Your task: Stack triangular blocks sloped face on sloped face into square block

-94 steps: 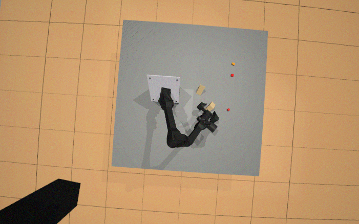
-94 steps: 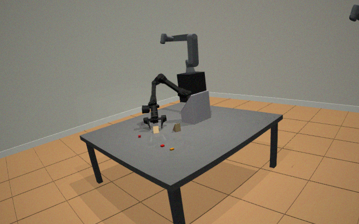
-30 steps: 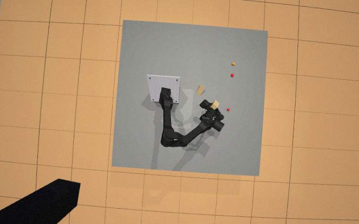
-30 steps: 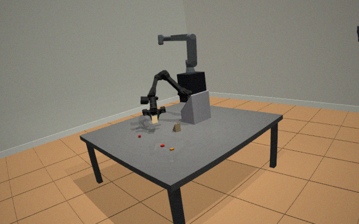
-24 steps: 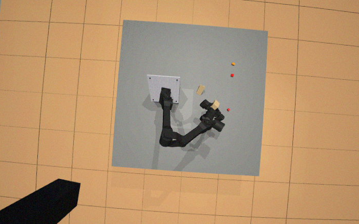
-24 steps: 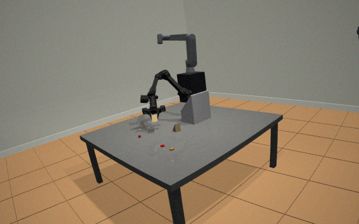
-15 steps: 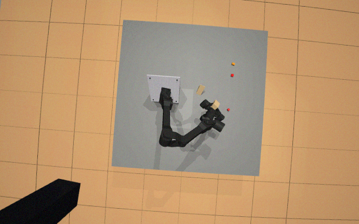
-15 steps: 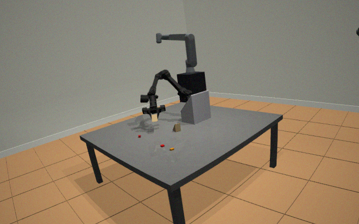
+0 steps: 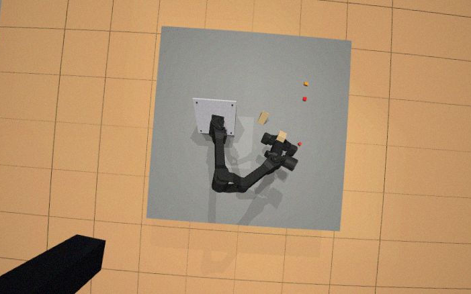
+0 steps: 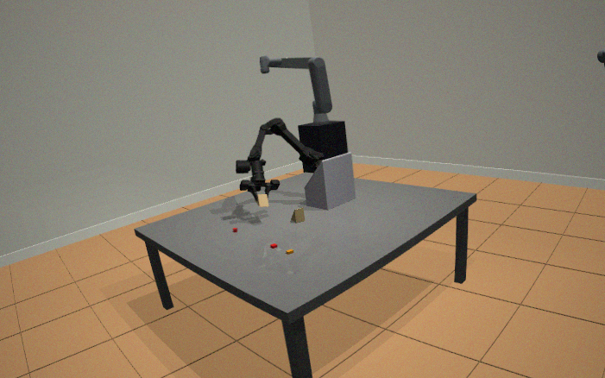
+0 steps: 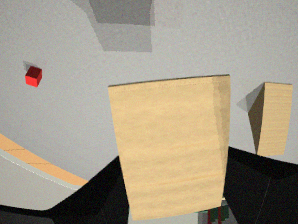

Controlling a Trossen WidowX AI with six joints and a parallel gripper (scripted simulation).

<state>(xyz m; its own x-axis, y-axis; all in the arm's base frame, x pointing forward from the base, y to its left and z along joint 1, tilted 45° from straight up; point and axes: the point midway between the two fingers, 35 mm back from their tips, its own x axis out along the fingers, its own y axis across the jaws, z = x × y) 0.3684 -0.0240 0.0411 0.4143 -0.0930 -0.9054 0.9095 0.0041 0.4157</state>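
Note:
My gripper [image 9: 281, 137] [image 10: 261, 198] [image 11: 168, 156] is shut on a pale wooden triangular block [image 9: 281, 135] [image 10: 263, 201] [image 11: 170, 135] and holds it in the air above the grey table [image 9: 193, 69] [image 10: 365, 225]. In the wrist view a broad flat face of the held block fills the middle, with a dark finger on each side; its far faces are hidden. The other triangular block [image 9: 263, 117] [image 10: 299, 215] [image 11: 277, 115] stands on the table, nearer the arm's base, apart from the held block. It is at the right in the wrist view.
A small red cube [image 9: 300, 143] [image 10: 235, 229] [image 11: 33, 76] lies near the gripper. Another red cube [image 9: 304, 99] [image 10: 274, 246] and an orange piece [image 9: 306, 84] [image 10: 289, 251] lie farther along. The pale base mount [image 9: 205, 109] [image 10: 339, 180] stands behind the blocks.

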